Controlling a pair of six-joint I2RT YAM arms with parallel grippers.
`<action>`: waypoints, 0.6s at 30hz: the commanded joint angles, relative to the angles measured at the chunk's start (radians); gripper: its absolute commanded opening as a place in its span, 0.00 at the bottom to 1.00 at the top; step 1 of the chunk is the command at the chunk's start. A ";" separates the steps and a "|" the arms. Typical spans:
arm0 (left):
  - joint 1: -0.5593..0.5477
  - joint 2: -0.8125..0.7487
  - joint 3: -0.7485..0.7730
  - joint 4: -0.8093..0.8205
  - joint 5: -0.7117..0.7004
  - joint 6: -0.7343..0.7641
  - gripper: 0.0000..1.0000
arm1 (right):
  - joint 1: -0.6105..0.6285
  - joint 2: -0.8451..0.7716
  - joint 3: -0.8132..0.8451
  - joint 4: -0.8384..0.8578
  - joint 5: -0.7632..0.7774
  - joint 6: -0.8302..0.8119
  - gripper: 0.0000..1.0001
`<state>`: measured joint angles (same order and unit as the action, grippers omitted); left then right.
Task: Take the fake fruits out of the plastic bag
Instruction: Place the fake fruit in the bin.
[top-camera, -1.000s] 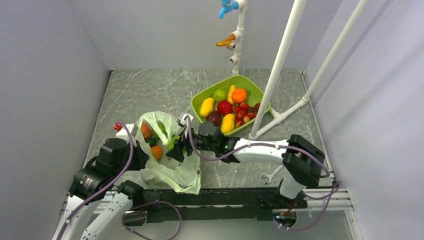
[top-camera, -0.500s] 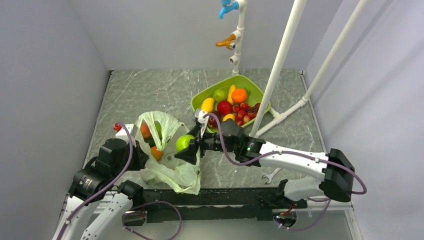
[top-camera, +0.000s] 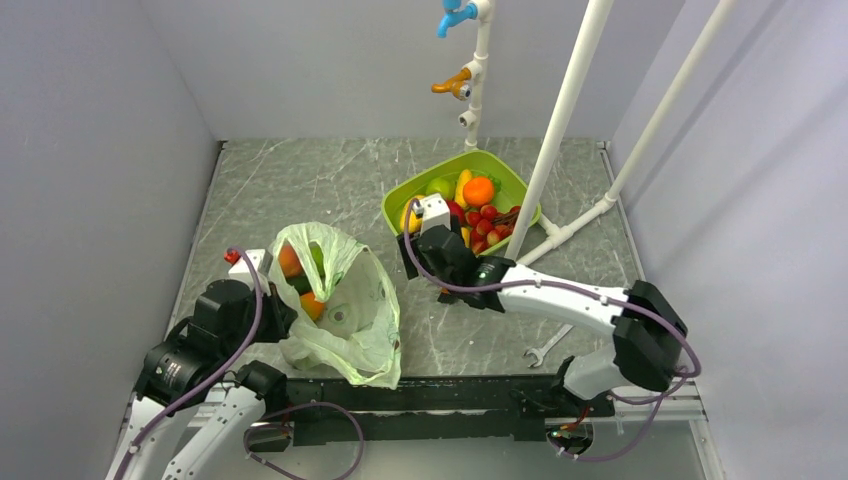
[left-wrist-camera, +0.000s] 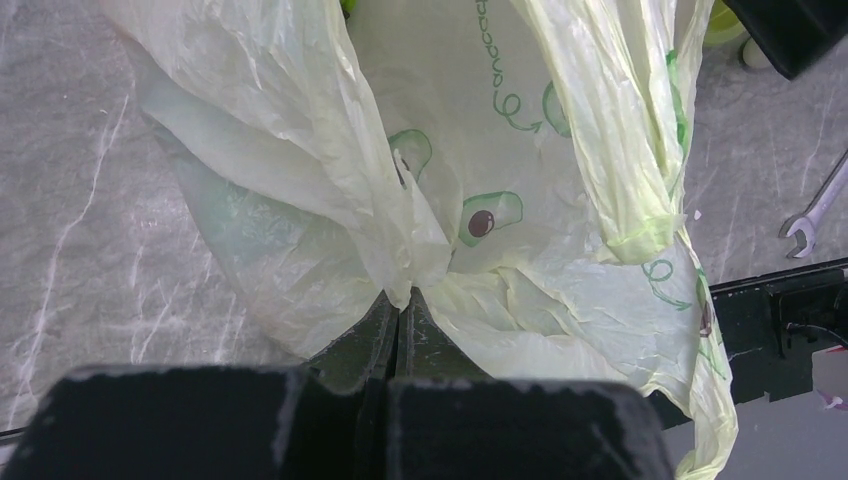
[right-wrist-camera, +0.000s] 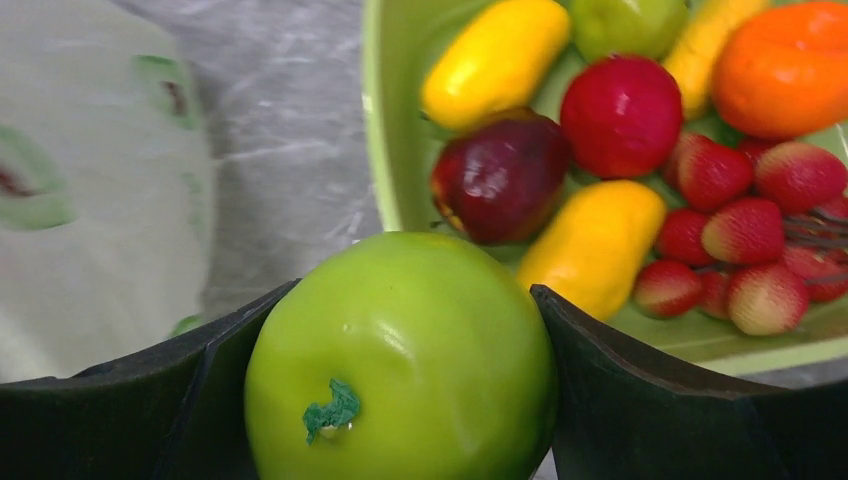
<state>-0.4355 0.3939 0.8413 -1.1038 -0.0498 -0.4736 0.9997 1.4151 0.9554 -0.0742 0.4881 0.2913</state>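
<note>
The pale-green plastic bag (top-camera: 345, 310) lies open at the near left and fills the left wrist view (left-wrist-camera: 480, 120). Orange fruits (top-camera: 291, 262) (top-camera: 313, 305) show inside its mouth. My left gripper (top-camera: 275, 312) is shut on a bunched fold of the bag's edge (left-wrist-camera: 402, 298). My right gripper (top-camera: 418, 243) is shut on a round green apple (right-wrist-camera: 400, 360) and holds it at the near-left rim of the green tray (right-wrist-camera: 385, 150), clear of the bag (right-wrist-camera: 90, 200). The wrist hides the apple in the top view.
The green tray (top-camera: 505, 178) holds yellow oval fruits (right-wrist-camera: 495, 60), a dark red apple (right-wrist-camera: 500, 175), an orange and red berries (right-wrist-camera: 745, 230). A white pipe (top-camera: 560, 130) stands beside the tray. A wrench (top-camera: 545, 347) lies at the near right. Taps (top-camera: 455, 85) hang at the back.
My right gripper has lifted the green apple out of the bag and carried it right and back to the tray's edge. The left gripper has kept its hold on the bag.
</note>
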 joint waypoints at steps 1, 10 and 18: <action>0.003 -0.008 0.002 0.028 0.000 -0.001 0.00 | -0.052 0.090 0.122 -0.074 0.092 0.054 0.00; 0.005 -0.015 0.001 0.027 -0.003 -0.005 0.00 | -0.108 0.278 0.284 -0.216 0.189 0.012 0.08; 0.005 -0.016 -0.001 0.030 0.002 0.000 0.00 | -0.138 0.257 0.254 -0.183 0.145 -0.013 0.71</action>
<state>-0.4355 0.3763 0.8398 -1.1038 -0.0498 -0.4747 0.8757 1.7020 1.1969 -0.2695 0.6277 0.3016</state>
